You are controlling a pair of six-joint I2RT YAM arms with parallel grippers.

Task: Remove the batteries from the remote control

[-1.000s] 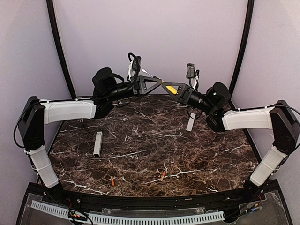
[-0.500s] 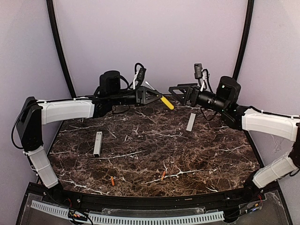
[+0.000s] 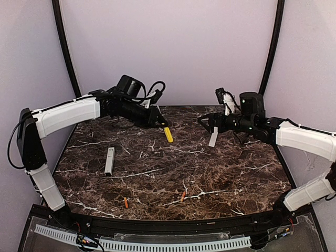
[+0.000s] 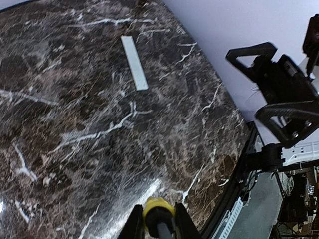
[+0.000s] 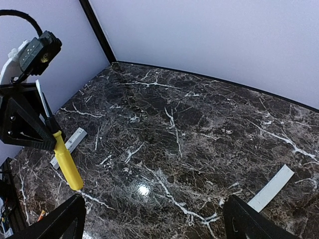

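The remote control [image 3: 109,160], a slim white bar, lies on the left of the marble table, also in the right wrist view [image 5: 72,140]. Two small orange batteries [image 3: 126,202] [image 3: 182,196] lie loose near the front edge. My left gripper [image 3: 161,123] [image 4: 158,220] hovers over the table's back middle, shut on a yellow-handled tool [image 3: 168,134] [image 5: 67,162] whose handle points down. My right gripper [image 3: 206,121] [image 5: 155,224] is open and holds nothing, high over the back right.
A thin flat white cover strip [image 3: 213,137] [image 4: 134,63] [image 5: 271,188] lies at the back right, below my right gripper. Lilac walls and black posts [image 3: 65,50] close in the back and sides.
My right gripper opened, let go of the yellow-handled tool and drew back to the right and down. My left arm kept the tool and swung it down toward the table.
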